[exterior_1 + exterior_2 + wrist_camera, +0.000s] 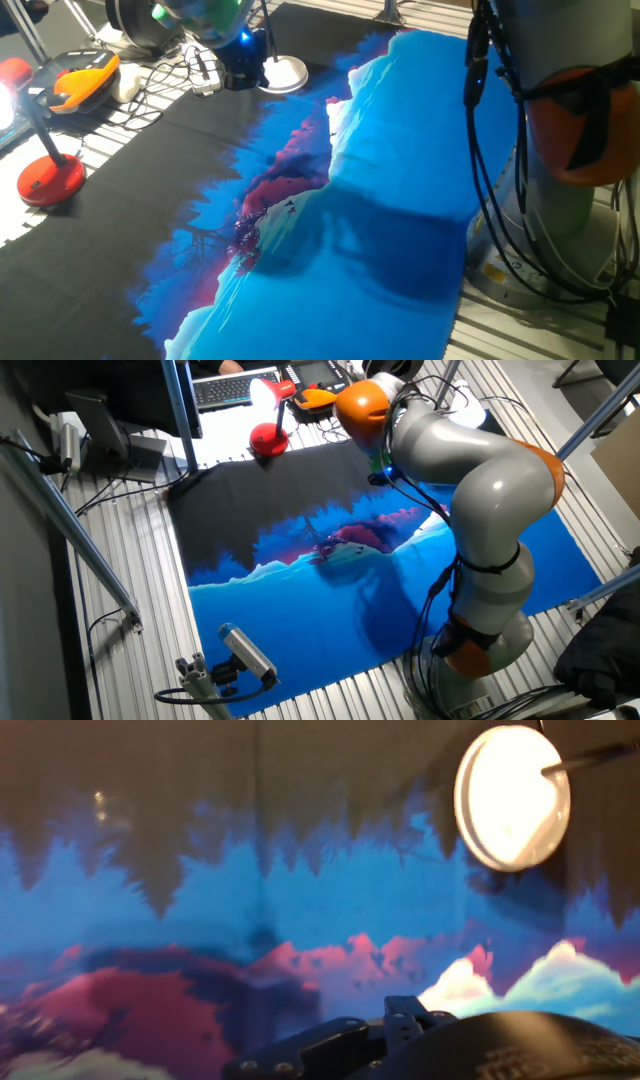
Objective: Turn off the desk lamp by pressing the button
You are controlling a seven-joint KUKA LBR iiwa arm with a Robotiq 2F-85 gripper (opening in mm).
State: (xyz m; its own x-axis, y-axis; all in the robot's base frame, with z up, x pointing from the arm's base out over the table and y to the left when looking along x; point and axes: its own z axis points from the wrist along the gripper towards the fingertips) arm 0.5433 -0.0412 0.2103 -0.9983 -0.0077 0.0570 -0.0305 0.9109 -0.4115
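The desk lamp's flat, round, glossy white disc base (287, 73) lies at the far edge of the printed cloth. In the hand view the disc (512, 796) shows bright at the upper right, with a thin stem crossing its top right edge. My gripper (243, 72) is a black body with a blue light. It hangs just left of the disc, well above the black part of the cloth. The hand view shows the fingers. In the other fixed view the arm hides part of the gripper and the disc.
A red-based lamp with a black arm (50, 180) stands at the left and is lit (262, 392). An orange and yellow device (85, 80) and cables (195, 68) lie behind the gripper. The robot's base (570, 150) stands at the right. A small camera (245, 653) sits by the cloth's near edge.
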